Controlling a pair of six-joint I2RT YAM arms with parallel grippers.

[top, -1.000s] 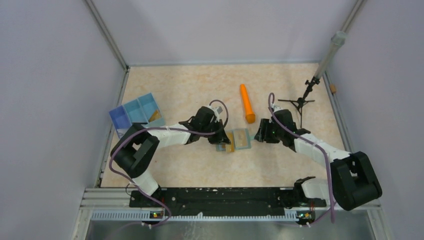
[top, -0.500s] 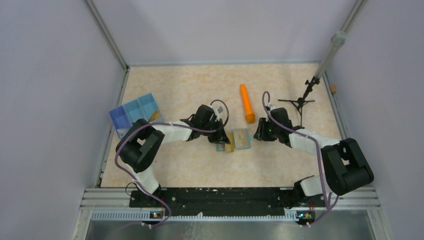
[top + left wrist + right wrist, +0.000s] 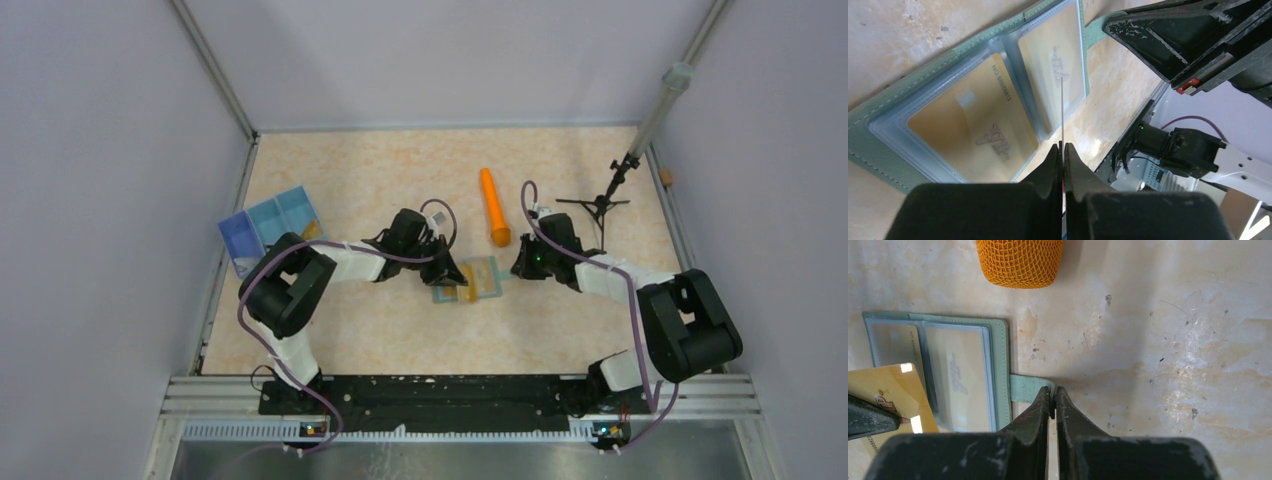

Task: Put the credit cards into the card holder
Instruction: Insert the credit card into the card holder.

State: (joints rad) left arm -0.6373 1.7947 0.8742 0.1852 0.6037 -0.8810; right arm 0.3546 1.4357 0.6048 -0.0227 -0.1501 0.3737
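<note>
- My left gripper (image 3: 1062, 147) jaws are clenched on one credit card (image 3: 890, 390). It shows edge-on in the left wrist view and hangs over the open card holder (image 3: 480, 278) mid-desk.
- My right gripper (image 3: 1053, 392) jaws are clenched too, at the tip of the green closing tab (image 3: 1028, 389) on the holder's 3 o'clock side. It looks like a pinch on the tab, though the bite is very shallow.
- Both clear sleeves that show already carry gold cards (image 3: 973, 115) (image 3: 1055, 65). Judgement: this card needs a free slot, or it has to go in behind one of those.
- Risk: the tab slips out of my right jaws because so little of it is caught. The holder would then skate on the desk (image 3: 380, 330) when the card pushes.
- Risk: the card edge misses the sleeve mouth and rides over the plastic, so it ends up lying on top instead of inside.
- Risk: the card is held by one end only, so if it jams against a sleeve lip it could twist in my left jaws or pop out.
- Risk: pulling the tab too hard lifts or folds the holder and closes the slot.
- The orange mesh cylinder (image 3: 1020, 262) sits near, at 12 o'clock of the holder. A sliding holder or my right wrist could knock it.
- The blue tray (image 3: 240, 240) is well apart at 9 o'clock, with something gold in it that is too small to call.
</note>
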